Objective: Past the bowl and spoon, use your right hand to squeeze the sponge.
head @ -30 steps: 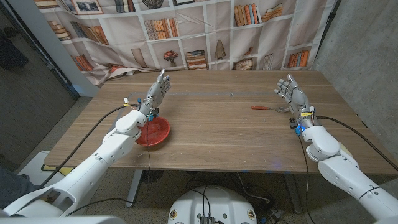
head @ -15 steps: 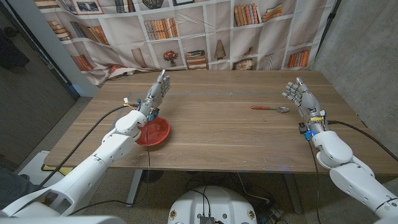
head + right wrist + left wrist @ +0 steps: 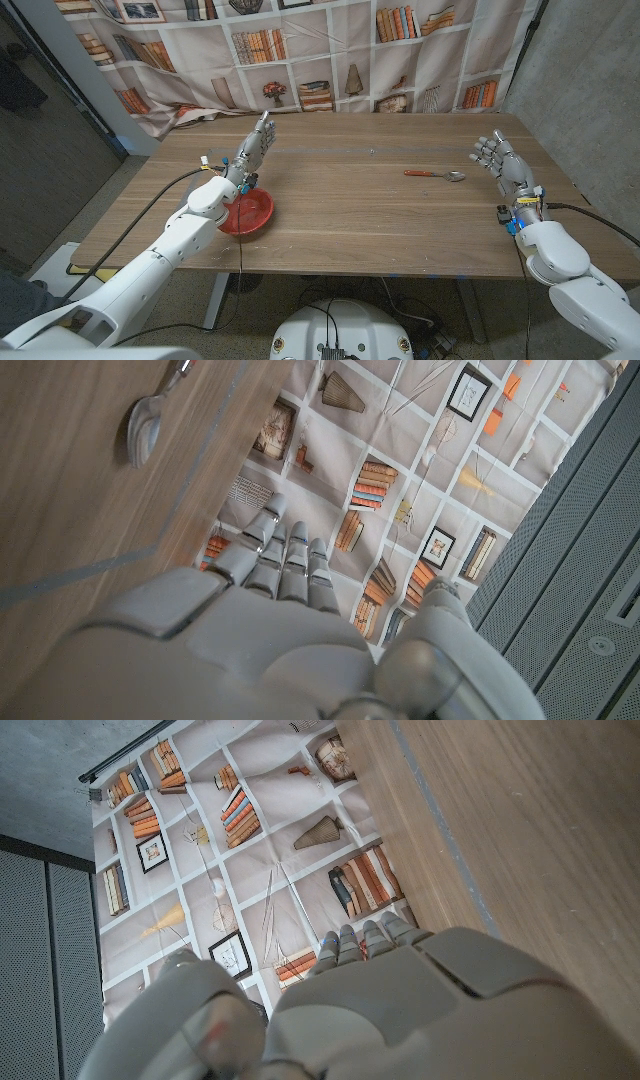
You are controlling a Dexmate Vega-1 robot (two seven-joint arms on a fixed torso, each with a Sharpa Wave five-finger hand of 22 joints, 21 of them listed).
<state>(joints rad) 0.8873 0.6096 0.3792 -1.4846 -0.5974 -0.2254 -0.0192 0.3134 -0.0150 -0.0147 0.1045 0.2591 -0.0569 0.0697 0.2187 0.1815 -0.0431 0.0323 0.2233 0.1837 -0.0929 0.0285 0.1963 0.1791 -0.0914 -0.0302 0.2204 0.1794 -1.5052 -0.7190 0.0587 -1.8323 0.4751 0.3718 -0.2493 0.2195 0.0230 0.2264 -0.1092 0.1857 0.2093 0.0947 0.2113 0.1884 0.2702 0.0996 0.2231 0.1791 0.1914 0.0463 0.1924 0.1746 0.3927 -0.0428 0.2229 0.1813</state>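
Sponge — hidden from view on the table [image 3: 370,205]; search step. Right hand [image 3: 503,160], fingers apart and empty, near spoon [image 3: 436,174]; left hand [image 3: 250,152] likewise spread, above bowl [image 3: 248,212] — next, locate target.

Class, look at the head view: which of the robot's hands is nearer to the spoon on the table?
The right. The right hand is raised just beside the spoon, towards the table's right edge, holding nothing. The left hand is far across the table, above the red bowl.

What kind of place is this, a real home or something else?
Probably a lab or test room, not a home: the bookshelves are only a printed curtain hung behind the wooden table, beside a bare concrete wall.
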